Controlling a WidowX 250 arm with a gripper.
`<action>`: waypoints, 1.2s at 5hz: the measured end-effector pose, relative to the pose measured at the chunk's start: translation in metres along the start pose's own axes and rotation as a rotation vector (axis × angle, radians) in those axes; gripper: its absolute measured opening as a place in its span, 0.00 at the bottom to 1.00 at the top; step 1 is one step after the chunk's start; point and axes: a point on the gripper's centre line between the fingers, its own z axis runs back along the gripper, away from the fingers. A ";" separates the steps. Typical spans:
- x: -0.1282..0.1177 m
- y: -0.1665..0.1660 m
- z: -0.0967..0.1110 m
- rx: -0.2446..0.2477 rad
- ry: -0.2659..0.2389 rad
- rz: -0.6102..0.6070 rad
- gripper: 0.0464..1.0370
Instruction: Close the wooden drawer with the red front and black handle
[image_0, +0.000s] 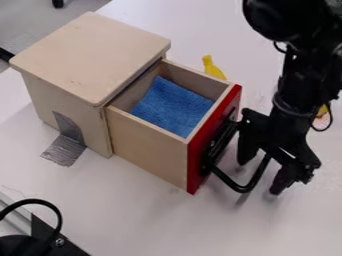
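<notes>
Cable nearest, seven o'clock. Drawer open; handle step seemingly in hand. Gripper, four o'clock: parted wide astride handle, nothing clamped. Next needs your careful alignment.

Work surface: a broad, smooth white tabletop, spanning most of the view, with a faint thin line marked on it towards 8 o'clock. Its edge runs at a slant near 11 o'clock. Beyond that edge, between 10 and 11 o'clock, lies a plain pale grey floor. A small black object, nature undetermined, is noted on the floor at 11 o'clock, cut off by the frame. Lighting: diffuse, casting soft shadows on the tabletop.
</notes>
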 end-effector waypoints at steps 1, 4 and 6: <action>0.000 0.000 0.000 0.005 -0.001 0.006 0.53; -0.005 0.012 0.007 0.003 -0.008 0.068 0.17; -0.012 0.065 0.005 -0.040 0.023 0.256 0.10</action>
